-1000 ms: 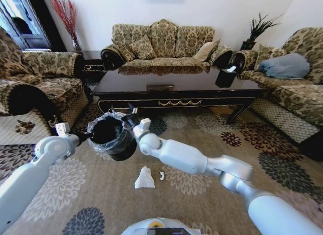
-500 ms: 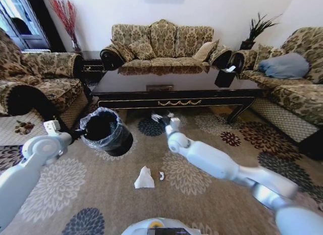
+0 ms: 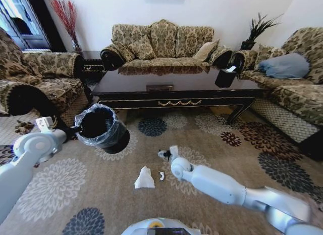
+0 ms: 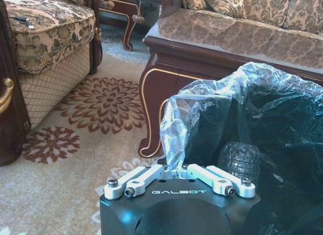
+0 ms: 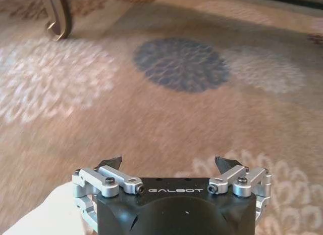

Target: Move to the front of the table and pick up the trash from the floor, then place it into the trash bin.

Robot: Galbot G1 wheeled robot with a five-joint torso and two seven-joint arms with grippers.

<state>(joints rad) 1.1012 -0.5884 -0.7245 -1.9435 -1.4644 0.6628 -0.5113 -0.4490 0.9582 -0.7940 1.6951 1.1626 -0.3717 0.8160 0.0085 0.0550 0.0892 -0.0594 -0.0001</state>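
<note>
Swung away from the trash bin (image 3: 102, 129), the right gripper (image 3: 164, 154) is now lowered with jaws spread just beside the crumpled tissue (image 3: 144, 178) on the carpet; the bin is held aloft, its liner pinched by the left gripper (image 4: 178, 172), ready for the drop

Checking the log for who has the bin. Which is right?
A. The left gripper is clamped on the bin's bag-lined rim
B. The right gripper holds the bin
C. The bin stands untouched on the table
A: in the left wrist view, the left gripper is shut on the bag at the trash bin rim.
</note>
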